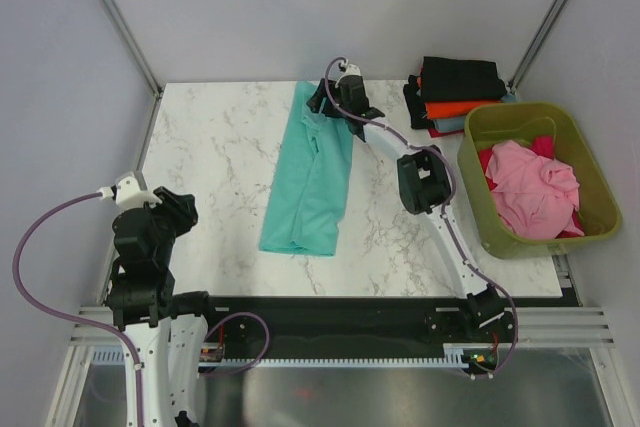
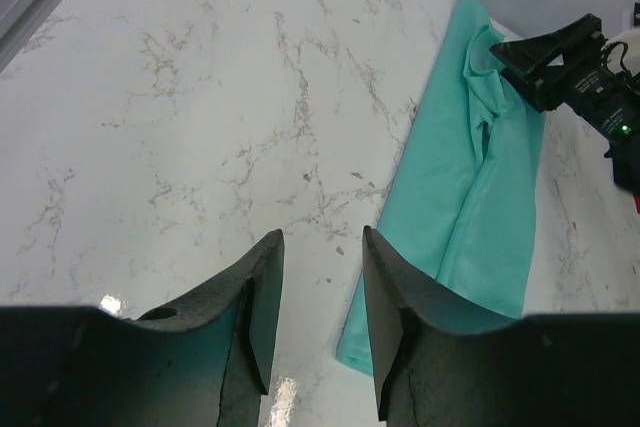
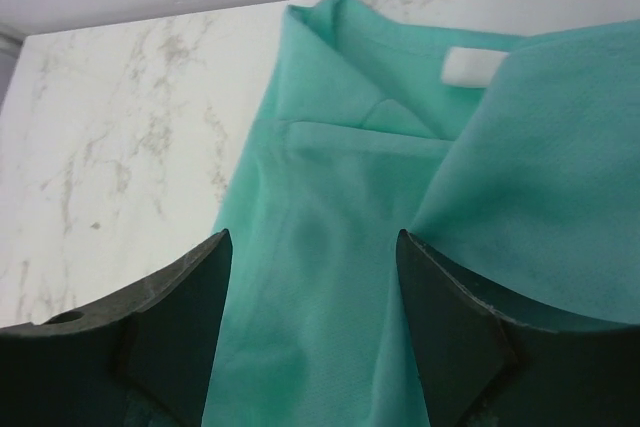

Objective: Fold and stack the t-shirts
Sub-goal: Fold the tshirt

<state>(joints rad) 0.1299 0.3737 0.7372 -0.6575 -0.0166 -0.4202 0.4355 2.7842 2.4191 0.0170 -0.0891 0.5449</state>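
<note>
A teal t-shirt (image 1: pixel 312 175) lies folded into a long strip down the middle of the marble table; it also shows in the left wrist view (image 2: pixel 480 197) and fills the right wrist view (image 3: pixel 400 187), white neck label up. My right gripper (image 1: pixel 330 102) is open just above the shirt's far collar end, its jaws spread over the cloth (image 3: pixel 315 247). My left gripper (image 1: pixel 180 209) is open and empty at the near left, apart from the shirt (image 2: pixel 320 247). A stack of folded black, orange, red and teal shirts (image 1: pixel 455 95) sits at the far right.
An olive-green tub (image 1: pixel 590 187) at the right holds crumpled pink and red shirts (image 1: pixel 530 187). Grey walls and metal posts close in the table's far side. Bare marble (image 1: pixel 210 147) lies left of the teal shirt.
</note>
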